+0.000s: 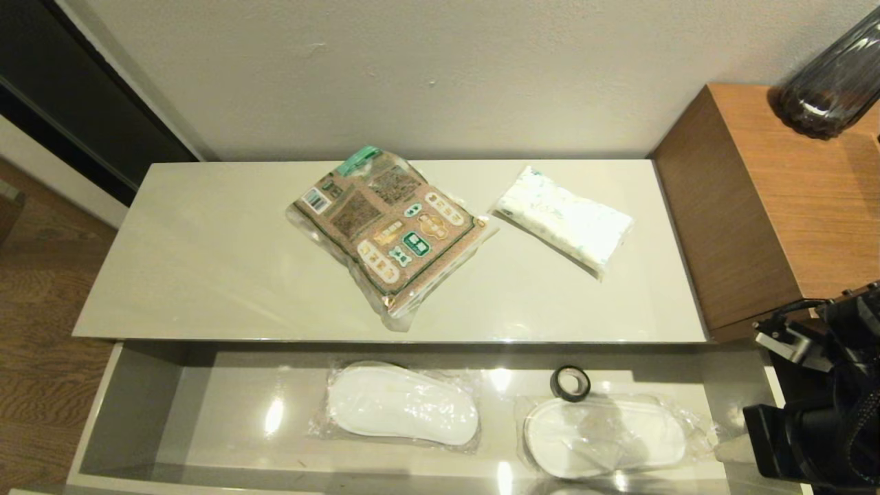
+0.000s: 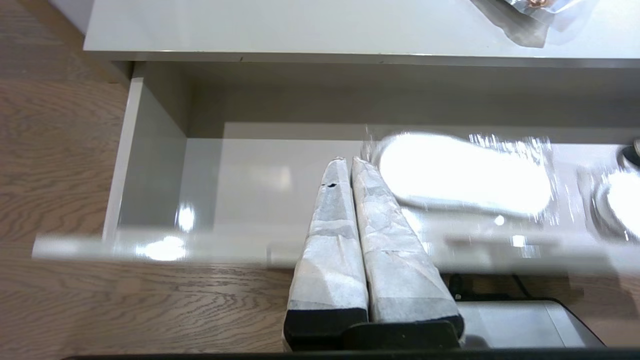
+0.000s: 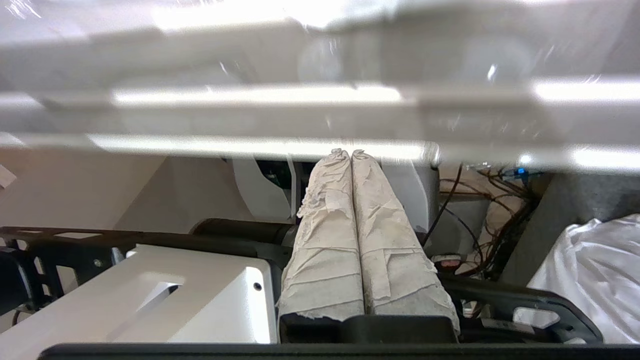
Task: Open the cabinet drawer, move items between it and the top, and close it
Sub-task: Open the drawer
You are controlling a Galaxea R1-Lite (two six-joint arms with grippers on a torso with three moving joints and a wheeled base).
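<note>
Glossy cream-white everywhere. The top (image 1: 206,254), a long smooth slab, was the biggest surface and served as the bench for both task items. The cabinet drawer (image 1: 130,412) stood pulled out below its front edge: wide, shallow, grey side walls, mirror-like floor throwing glare, but the opening step was still under way.

Orange-brown wooden block unit (image 1: 770,206) stood taller at the right end, with a dark ribbed glass vessel (image 1: 832,75) on it.

Printed packet (image 1: 388,230), flat, brown-and-green in crinkly clear plastic with a green tab at the wall end, lay skewed mid-top. Soft white pack (image 1: 564,220), faint blue pattern, pillowy, lay near it to the right, apart. Both sat clear of the edge; I'd judge them queued to go into the drawer.

Two white slippers, left (image 1: 402,405) and right (image 1: 605,436), in clear bags lay flat in the drawer, with a small dark tape ring (image 1: 570,383) touching the right bag.

Right pincer (image 3: 345,152): wrapped fingers pressed together, empty, low by the drawer front. Left pincer (image 2: 345,161): also closed and empty, parked facing the drawer's left half.
</note>
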